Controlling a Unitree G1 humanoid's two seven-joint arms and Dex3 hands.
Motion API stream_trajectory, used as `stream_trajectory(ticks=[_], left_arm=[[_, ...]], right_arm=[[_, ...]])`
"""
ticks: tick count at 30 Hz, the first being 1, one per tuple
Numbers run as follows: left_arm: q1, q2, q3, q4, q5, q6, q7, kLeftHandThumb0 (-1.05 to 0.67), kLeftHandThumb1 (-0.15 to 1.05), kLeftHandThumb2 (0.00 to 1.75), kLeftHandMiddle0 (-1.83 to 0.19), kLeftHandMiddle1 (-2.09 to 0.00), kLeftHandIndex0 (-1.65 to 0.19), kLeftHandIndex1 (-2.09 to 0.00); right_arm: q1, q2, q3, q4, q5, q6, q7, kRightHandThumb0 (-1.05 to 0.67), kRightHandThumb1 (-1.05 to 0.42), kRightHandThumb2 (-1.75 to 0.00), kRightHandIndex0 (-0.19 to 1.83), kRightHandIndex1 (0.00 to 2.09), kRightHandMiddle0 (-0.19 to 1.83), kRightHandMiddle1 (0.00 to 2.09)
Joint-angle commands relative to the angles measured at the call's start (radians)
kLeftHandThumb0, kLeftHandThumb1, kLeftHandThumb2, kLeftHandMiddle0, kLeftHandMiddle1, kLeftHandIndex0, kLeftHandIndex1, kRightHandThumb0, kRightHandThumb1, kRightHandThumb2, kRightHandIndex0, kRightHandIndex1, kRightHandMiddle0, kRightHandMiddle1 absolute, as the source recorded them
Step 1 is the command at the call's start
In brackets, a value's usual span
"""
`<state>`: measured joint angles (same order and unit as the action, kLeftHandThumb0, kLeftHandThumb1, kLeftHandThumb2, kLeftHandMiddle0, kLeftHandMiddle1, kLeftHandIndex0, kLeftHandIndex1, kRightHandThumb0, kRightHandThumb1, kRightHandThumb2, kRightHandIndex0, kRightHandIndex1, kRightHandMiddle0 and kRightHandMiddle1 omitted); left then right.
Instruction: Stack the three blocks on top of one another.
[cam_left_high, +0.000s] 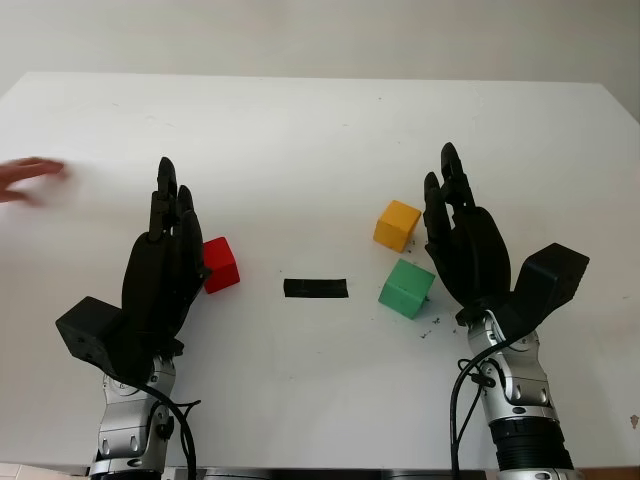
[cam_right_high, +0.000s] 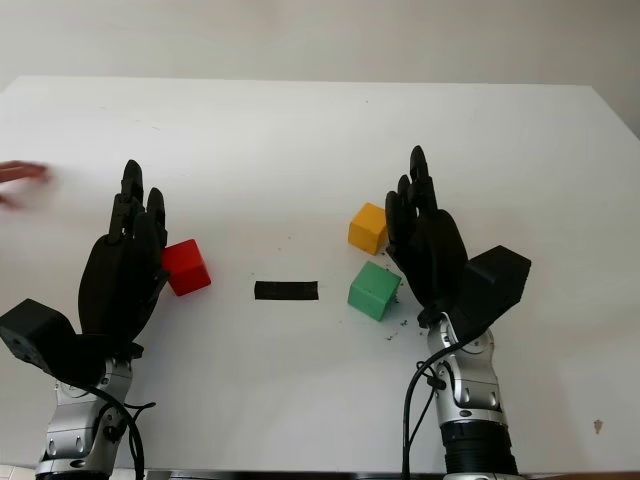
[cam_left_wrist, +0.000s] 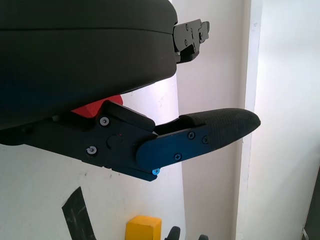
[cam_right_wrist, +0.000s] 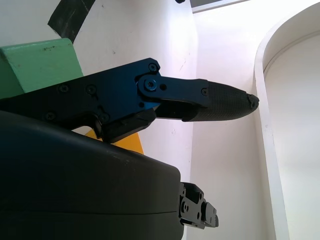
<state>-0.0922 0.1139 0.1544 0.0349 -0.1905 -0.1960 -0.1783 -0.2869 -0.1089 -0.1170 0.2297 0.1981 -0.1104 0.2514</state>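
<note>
Flanking the blocks, the left hand (cam_left_high: 165, 250) stood open just beside the red block (cam_left_high: 221, 264), and the right hand (cam_left_high: 463, 238) stood open just beside the yellow block (cam_left_high: 397, 224) and green block (cam_left_high: 406, 288). A black tape strip (cam_left_high: 316, 288) lay between red and green. All sat mid-bench (cam_left_high: 320, 130), well apart from its edges, with bare surface beyond.

No legible text, labels, brands, numbers or signs.
The red block (cam_left_high: 221, 264), yellow block (cam_left_high: 397, 224), green block (cam_left_high: 406, 288) and black tape strip (cam_left_high: 316, 288) carry no readable markings.
</note>
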Motion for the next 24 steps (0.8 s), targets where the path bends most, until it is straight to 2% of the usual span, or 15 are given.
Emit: stream_trajectory(ticks=[1,16,24], left_arm=[[0.004,0.004,-0.003,-0.019,0.004,-0.003,-0.002,-0.76,1.05,0.68,0.19,0.00,0.19,0.00],[-0.010,0.003,0.002,-0.007,0.010,-0.019,0.009,-0.77,1.05,0.67,0.19,0.00,0.19,0.00],[0.008,0.022,0.019,-0.113,0.053,-0.030,0.047,-0.72,1.05,0.59,0.19,0.00,0.19,0.00]], right_arm=[[0.002,-0.009,-0.002,-0.021,0.000,-0.004,0.003,-0.77,-1.05,-0.53,-0.19,0.00,-0.19,0.00],[-0.049,-0.032,-0.018,0.006,0.009,-0.012,0.026,-0.77,-1.05,-0.52,-0.19,0.00,-0.19,0.00],[-0.043,-0.032,-0.013,-0.016,0.007,-0.009,0.027,-0.78,-1.05,-0.53,-0.19,0.00,-0.19,0.00]])
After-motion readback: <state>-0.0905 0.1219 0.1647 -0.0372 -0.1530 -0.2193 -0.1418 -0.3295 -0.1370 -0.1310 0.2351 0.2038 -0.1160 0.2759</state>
